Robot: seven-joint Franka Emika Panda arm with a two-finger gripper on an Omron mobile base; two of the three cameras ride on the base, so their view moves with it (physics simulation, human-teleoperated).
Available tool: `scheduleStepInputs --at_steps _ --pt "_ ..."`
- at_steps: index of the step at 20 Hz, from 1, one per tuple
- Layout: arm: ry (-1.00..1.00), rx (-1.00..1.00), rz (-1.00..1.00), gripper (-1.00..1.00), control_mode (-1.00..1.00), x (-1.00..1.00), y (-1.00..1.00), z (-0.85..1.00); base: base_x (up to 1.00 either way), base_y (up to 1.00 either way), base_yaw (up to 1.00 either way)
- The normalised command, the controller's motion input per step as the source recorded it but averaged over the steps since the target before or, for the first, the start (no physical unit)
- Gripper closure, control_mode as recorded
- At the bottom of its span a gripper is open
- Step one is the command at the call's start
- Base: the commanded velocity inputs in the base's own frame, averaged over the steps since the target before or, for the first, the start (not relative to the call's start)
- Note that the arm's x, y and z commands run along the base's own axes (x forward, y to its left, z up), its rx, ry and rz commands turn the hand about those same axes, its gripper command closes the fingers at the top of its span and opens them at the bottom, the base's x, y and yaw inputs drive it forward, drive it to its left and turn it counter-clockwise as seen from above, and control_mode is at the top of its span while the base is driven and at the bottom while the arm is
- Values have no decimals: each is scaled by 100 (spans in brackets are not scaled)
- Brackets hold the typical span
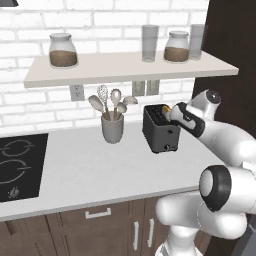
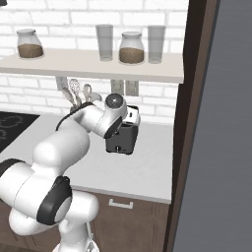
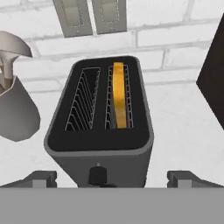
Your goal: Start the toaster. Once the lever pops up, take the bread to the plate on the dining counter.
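In the hand view the gripper hangs with jaws wide apart and empty, its tips at 7 and 5 o'clock, straddling the toaster directly ahead at 12. The bread stands on edge in the right-hand slot, its long axis running straight away from the hand, so I judge a grasp must close across that thin edge. The left base view bears out what the hand view shows: the toaster on the worktop, a utensil cup at its 9 o'clock.

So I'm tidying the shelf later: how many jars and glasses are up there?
4. Brown-filled lidded glass jar at the shelf's left end; tall empty grey glass right of centre; second brown-filled jar beside it; another tall glass at the right end.
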Motion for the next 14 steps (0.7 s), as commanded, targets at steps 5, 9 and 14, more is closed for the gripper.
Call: scheduleStepInputs --at_steps 5,9,14 --pt "0 1 3 -100 -100 22 -26 -5 0 0 0" --pt "-2 1 0 -100 -100 21 4 -3 0 0 0" --pt "-8 1 0 -100 -100 3 31 -3 0 0 0"
